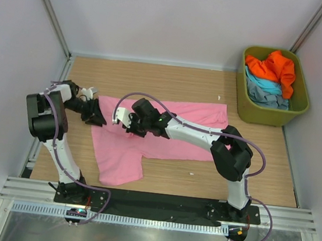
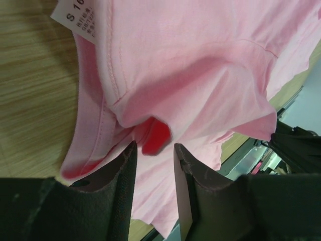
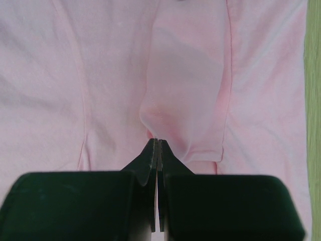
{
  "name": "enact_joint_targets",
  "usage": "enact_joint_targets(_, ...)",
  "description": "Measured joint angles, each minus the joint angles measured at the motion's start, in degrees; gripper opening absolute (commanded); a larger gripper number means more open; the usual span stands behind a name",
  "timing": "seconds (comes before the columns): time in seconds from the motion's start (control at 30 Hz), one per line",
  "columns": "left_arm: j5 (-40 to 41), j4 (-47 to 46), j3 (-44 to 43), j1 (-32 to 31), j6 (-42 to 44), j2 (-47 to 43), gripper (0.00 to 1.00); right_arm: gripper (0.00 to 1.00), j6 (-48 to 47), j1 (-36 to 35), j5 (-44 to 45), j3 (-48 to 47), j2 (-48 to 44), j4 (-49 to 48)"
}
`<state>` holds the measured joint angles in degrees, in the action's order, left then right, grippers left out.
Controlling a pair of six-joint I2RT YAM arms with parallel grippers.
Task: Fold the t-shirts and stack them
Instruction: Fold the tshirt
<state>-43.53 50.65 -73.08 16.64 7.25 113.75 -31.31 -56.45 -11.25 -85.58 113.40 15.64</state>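
The left arm rises from 7 o'clock, elbow folded high, with the left gripper [image 1: 96,114] pointing toward 3 o'clock, jaws parted. The right arm stretches from 5 o'clock toward 9 o'clock, and the right gripper [image 3: 157,141] is pinched tight on the pink t-shirt [image 3: 190,75].

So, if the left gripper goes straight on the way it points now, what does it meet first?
The pink t-shirt: in the left wrist view a raised fold of it sits just ahead of the left gripper, in line with its open jaws. How near is unclear.
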Motion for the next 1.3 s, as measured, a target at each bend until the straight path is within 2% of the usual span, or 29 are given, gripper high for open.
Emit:
enact_joint_targets(0.33, -1.4, -1.3, -0.7, -0.2, -2.0, 1.8, 0.36, 0.01, 0.0, 0.0, 0.0, 0.0, 0.0, -0.2)
enact_joint_targets(0.43, -2.0, -1.5, -0.7, -0.5, -2.4, 1.8, 0.31, 0.01, 0.0, 0.0, 0.0, 0.0, 0.0, -0.2)
enact_joint_targets(0.57, -2.9, -1.3, -0.7, -0.9, -2.2, 1.8, 0.16, 0.01, 0.0, 0.0, 0.1, 0.0, 0.0, -0.2)
enact_joint_targets(0.8, -3.7, 2.2, -0.6, -0.9, 0.0, 0.8, 0.0, 0.01, 0.0, 0.0, 0.2, 0.0, 0.0, -0.2)
enact_joint_targets(1.0, -4.4, 8.8, -0.9, -0.9, 2.8, -1.2, 0.0, 0.01, 0.0, 0.0, 0.6, 0.1, 0.0, -0.4)
enact_joint_targets(1.3, -7.1, 19.0, -5.7, -0.9, 4.2, -0.5, 0.02, 0.01, 0.0, 0.1, 0.7, 0.2, 0.0, -0.7)
